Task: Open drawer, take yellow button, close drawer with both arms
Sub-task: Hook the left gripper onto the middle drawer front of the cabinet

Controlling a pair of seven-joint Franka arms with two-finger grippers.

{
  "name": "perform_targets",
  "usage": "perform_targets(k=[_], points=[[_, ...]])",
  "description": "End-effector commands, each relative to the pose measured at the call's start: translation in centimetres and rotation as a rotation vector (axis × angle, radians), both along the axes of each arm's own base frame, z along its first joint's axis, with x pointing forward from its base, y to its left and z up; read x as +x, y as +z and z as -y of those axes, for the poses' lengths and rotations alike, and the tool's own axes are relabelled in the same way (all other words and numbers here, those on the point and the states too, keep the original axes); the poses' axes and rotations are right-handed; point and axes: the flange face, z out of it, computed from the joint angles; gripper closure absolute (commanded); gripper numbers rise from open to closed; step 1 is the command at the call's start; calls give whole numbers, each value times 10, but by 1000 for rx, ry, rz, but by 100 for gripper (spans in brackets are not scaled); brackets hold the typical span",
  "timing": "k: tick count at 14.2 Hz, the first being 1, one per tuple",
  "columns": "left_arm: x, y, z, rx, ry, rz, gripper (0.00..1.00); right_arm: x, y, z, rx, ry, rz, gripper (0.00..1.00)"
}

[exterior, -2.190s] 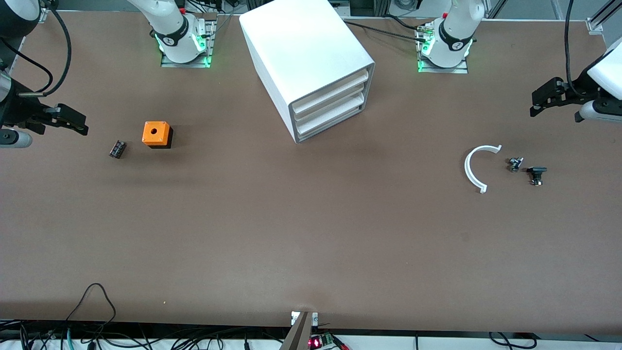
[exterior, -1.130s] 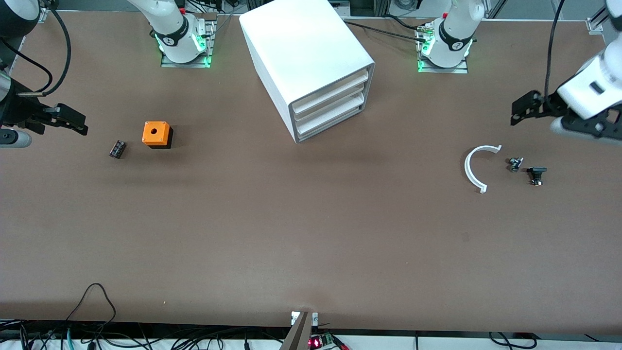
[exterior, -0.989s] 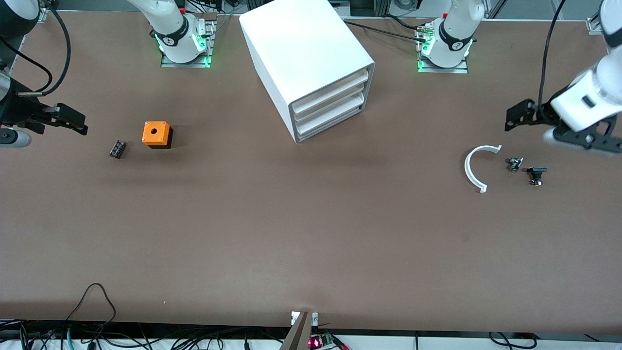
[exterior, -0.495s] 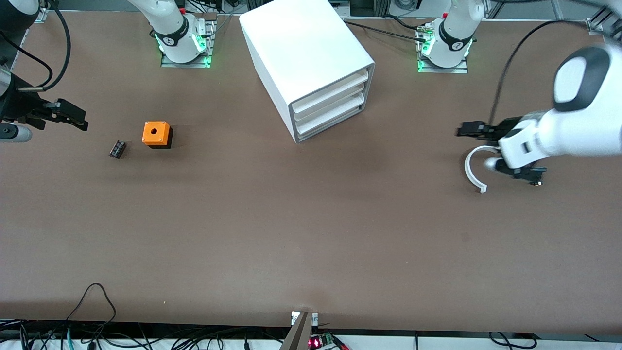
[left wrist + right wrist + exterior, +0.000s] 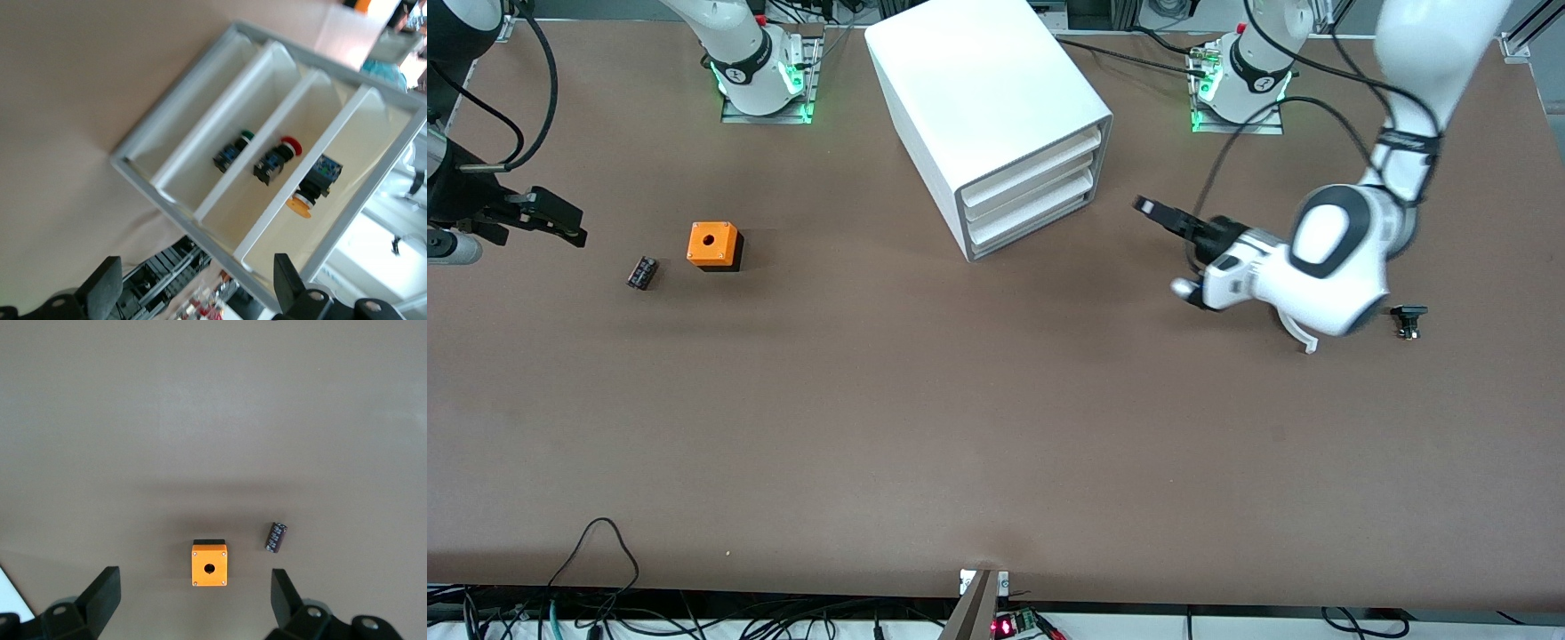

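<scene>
Left wrist view, button (image 5: 308,195) inside drawer (image 5: 313,167)

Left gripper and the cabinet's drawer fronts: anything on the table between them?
Nothing: in the front view only bare table separates the left gripper, fingers open, from the cabinet.

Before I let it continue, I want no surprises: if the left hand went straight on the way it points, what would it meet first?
Most likely the cabinet's open front: the left hand, fingers open, points at its four drawers. Nothing shows between them, though depth is unclear.
</scene>
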Motion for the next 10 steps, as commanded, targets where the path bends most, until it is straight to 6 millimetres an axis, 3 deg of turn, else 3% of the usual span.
perform_targets(k=[1,4,7,9,10], points=[[-31,-12,42,-65,11,7,0,-2,5,-10,-11,17,20,0],[-58,-20,79,-90,30,-6,0,0,0,-11,-2,13,6,0],[-74,-22,91,-97,15,-31,6,8,-18,-12,-3,13,-21,0],[-81,-23,94,-94,3,-37,19,19,-44,-23,-8,33,-62,0],[-86,-25,96,-93,-4,-44,36,22,-47,-29,-7,41,-69,0]])
